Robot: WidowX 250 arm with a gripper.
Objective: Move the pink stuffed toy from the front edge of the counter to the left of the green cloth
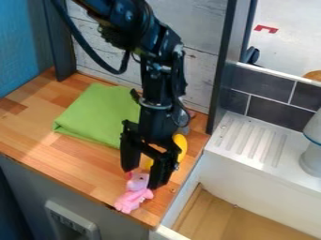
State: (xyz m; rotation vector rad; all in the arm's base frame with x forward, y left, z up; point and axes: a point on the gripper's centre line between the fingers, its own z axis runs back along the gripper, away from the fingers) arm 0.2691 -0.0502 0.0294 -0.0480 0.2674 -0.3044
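Worktop [78,157], near corner, where the front edge meets the edge beside the sink [257,183]. Your gripper [143,178] hangs down over this part, fingers apart, one to each side of the pink toy's head end. You have no clamp on it: the toy [132,197] looks to lie on the wood, its weight borne by the worktop. Whether either fingertip touches it, you cannot tell from this slant.

The toy lies aslant, head end up by your fingertips, other end close to the front edge. The spread looks wide enough to take the head between the fingers, which is likely why they stand so; the soft-looking body lies outside the gap, toward the edge.

Behind your gripper, toward the sink-side edge, a yellow thing [181,146] shows in part. The fingers cover much of it, so its full shape is hard to call. Near the back, a grey thing [182,118] is partly hidden by the arm [158,89].

Green cloth [99,112] lies folded toward the back edge, beside the arm. Folded flat like that, it seems to keep its bulk well off the front edge and the toy
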